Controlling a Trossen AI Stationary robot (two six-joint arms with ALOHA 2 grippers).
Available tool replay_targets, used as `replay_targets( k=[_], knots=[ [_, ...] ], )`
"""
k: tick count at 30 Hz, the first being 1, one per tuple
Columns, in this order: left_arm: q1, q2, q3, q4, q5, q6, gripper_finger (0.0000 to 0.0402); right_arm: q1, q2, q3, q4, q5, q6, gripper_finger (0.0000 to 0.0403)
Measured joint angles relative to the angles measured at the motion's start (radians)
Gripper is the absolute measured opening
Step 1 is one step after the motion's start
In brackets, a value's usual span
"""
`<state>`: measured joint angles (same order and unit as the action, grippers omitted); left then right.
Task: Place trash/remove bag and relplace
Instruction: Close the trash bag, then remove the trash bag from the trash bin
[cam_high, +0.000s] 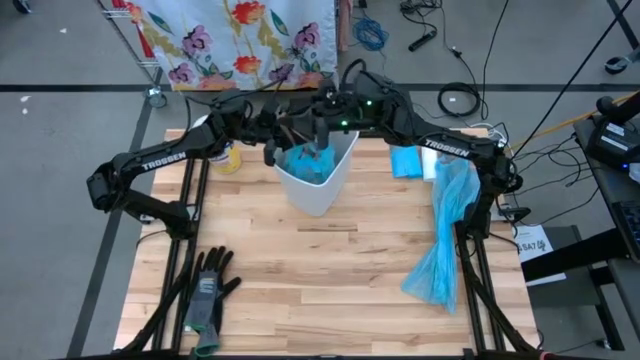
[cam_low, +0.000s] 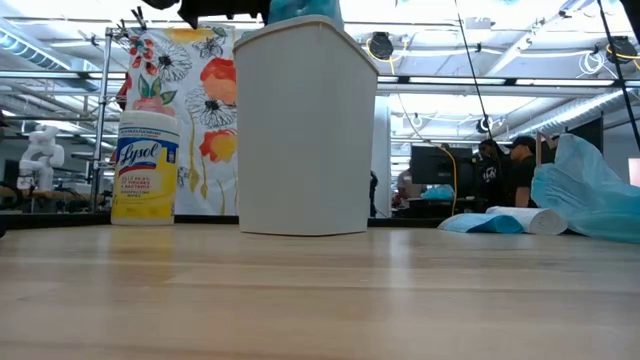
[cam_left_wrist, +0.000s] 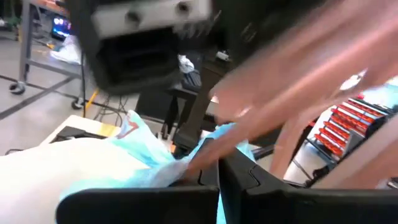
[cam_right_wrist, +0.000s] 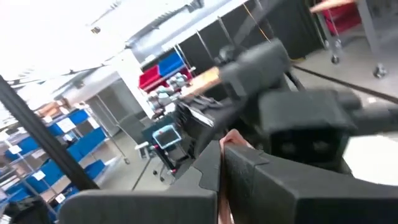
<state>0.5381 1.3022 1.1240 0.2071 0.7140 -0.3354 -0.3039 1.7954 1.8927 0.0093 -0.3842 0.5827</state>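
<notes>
**White bin with blue liner, both grippers at its rim**

- White trash bin (cam_high: 322, 172): upright near the far middle of the wooden table (cam_high: 330, 270); a light blue bag liner (cam_high: 308, 165) sits inside its mouth.
- Left gripper (cam_high: 283, 140): over the bin's far-left rim, fingers closed; its wrist view shows blue plastic bunched just ahead of the fingers, though whether it is pinched cannot be told.
- Right gripper (cam_high: 325, 135): over the bin's far rim, beside the left one, fingers closed; what it holds, if anything, cannot be told.
- Trash: no loose scraps visible on the table; the bin's contents are hidden.
- Loose blue bag (cam_high: 445, 235): lying along the table's right side.
- Bag roll (cam_low: 520, 220): on the table far right.
- Lysol wipes canister (cam_low: 145, 168): left of the bin.
- Black-and-grey gloves (cam_high: 208, 290): near-left corner.
</notes>
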Motion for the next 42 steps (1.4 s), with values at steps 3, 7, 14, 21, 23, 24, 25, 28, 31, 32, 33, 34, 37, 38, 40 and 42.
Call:
replay_targets(
  k=[3,7,14,21,23,24,25,28,31,32,33,34,37,38,40,42],
  knots=[
    [0.000,0.002,0.000,-0.002,-0.012,0.000,0.0000,0.006,0.000,0.046,0.003,-0.012,-0.018,0.0000],
    [0.000,0.001,0.001,0.002,-0.016,0.001,0.0000,0.013,0.001,0.097,-0.005,-0.013,-0.040,0.0000],
    [0.000,0.001,0.001,-0.021,-0.023,0.002,0.0000,0.011,0.000,0.151,0.000,-0.012,-0.053,0.0000],
    [0.001,-0.013,-0.004,-0.019,-0.017,-0.007,0.0000,0.008,-0.003,0.158,-0.024,-0.015,-0.048,0.0000],
    [0.007,-0.043,-0.004,-0.018,-0.015,-0.008,0.0000,0.003,-0.004,0.158,-0.040,-0.016,-0.048,0.0000],
    [0.012,-0.061,-0.004,-0.015,-0.013,-0.008,0.0000,0.001,-0.004,0.158,-0.042,-0.016,-0.048,0.0000],
    [0.019,-0.081,-0.004,-0.013,-0.008,-0.008,0.0000,-0.003,-0.004,0.158,-0.043,-0.016,-0.047,0.0000],
    [0.041,-0.133,-0.003,-0.034,-0.008,-0.008,0.0000,-0.012,-0.004,0.158,-0.056,-0.016,-0.045,0.0000],
    [0.055,-0.175,-0.003,-0.075,-0.008,-0.008,0.0000,-0.023,-0.005,0.158,-0.095,-0.015,-0.045,0.0000],
    [0.060,-0.188,-0.003,-0.097,-0.008,-0.008,0.0000,-0.026,-0.005,0.158,-0.105,-0.015,-0.046,0.0000],
    [0.065,-0.201,-0.003,-0.121,-0.007,-0.002,0.0000,-0.031,-0.005,0.158,-0.110,-0.016,-0.046,0.0000],
    [0.070,-0.215,-0.003,-0.152,-0.008,0.004,0.0000,-0.036,-0.005,0.158,-0.111,-0.016,-0.047,0.0000],
    [0.081,-0.254,-0.003,-0.245,-0.008,0.034,0.0000,-0.050,-0.005,0.158,-0.109,-0.015,-0.047,0.0000],
    [0.084,-0.266,-0.003,-0.271,-0.008,0.050,0.0000,-0.055,-0.005,0.158,-0.109,-0.015,-0.046,0.0000],
    [0.087,-0.290,-0.003,-0.323,-0.016,0.072,0.0000,-0.065,-0.005,0.158,-0.105,-0.015,-0.037,0.0000],
    [0.094,-0.314,-0.003,-0.381,-0.054,0.102,0.0000,-0.073,-0.005,0.158,-0.090,-0.011,-0.015,0.0000]
  ],
)
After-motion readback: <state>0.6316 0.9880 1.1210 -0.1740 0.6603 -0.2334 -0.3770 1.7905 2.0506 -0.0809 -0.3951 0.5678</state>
